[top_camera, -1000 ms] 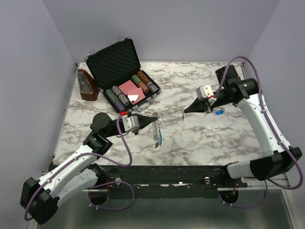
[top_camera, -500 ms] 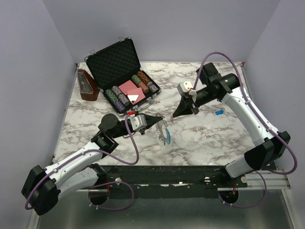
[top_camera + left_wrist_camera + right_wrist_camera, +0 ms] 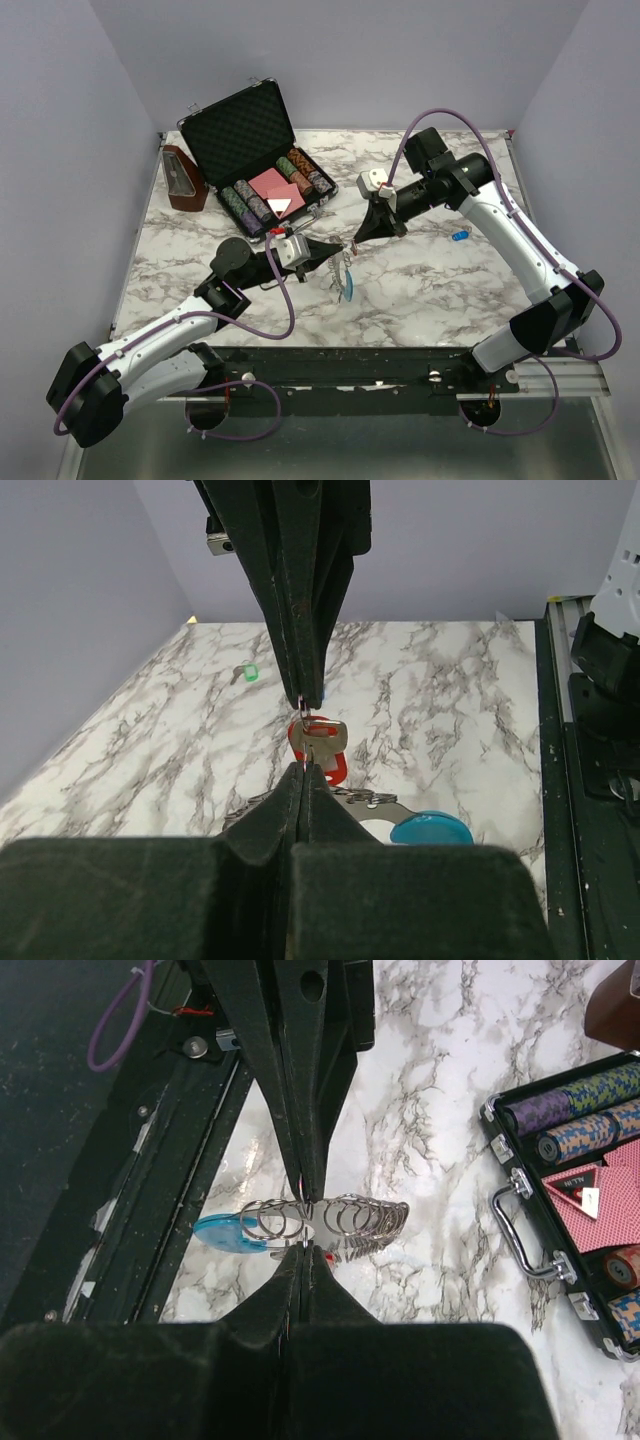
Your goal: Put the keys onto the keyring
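Observation:
My left gripper is shut on a loop of the keyring, a silver coil with a bright blue tab hanging below it. My right gripper is shut on the red key and meets the left gripper tip to tip. In the left wrist view the red key hangs right between my own fingers and the right fingers; the coil and blue tab lie just behind. The blue key lies on the marble to the right, apart from both grippers.
An open black case with poker chips and red cards stands at the back left, its handle showing in the right wrist view. A brown holder sits by the left wall. The black rail runs along the near edge.
My right arm has swung left with the red key, from near the blue key to the keyring. My left gripper has carried the keyring slightly right to meet it.

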Motion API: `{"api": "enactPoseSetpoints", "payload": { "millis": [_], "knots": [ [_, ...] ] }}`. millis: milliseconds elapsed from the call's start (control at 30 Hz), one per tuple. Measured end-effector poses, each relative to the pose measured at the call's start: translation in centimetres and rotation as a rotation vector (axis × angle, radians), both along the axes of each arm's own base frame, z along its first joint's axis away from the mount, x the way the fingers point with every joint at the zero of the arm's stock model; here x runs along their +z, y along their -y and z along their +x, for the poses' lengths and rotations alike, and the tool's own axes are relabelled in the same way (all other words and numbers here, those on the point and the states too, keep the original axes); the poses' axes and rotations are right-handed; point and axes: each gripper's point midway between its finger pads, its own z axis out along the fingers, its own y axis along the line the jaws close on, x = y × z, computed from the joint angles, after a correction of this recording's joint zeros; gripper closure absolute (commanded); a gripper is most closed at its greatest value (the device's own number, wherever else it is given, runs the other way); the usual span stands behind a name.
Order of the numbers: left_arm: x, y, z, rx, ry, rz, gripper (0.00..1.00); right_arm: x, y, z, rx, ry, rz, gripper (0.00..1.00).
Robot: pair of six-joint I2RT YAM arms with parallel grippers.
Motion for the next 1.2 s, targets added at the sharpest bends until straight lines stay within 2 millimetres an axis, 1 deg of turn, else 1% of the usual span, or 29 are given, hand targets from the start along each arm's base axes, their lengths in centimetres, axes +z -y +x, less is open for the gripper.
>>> {"api": "enactPoseSetpoints", "payload": {
  "millis": [400,1200],
  "knots": [
    [-0.48,0.25,0.07,-0.003,-0.069,-0.011,1.0,-0.26,-0.63,-0.21,0.009,0.02,-0.02,0.99],
    [0.29,0.36,0.05,-0.003,-0.128,-0.065,1.0,-0.41,-0.71,-0.21,0.0,0.013,-0.032,0.99]
  ]
}}
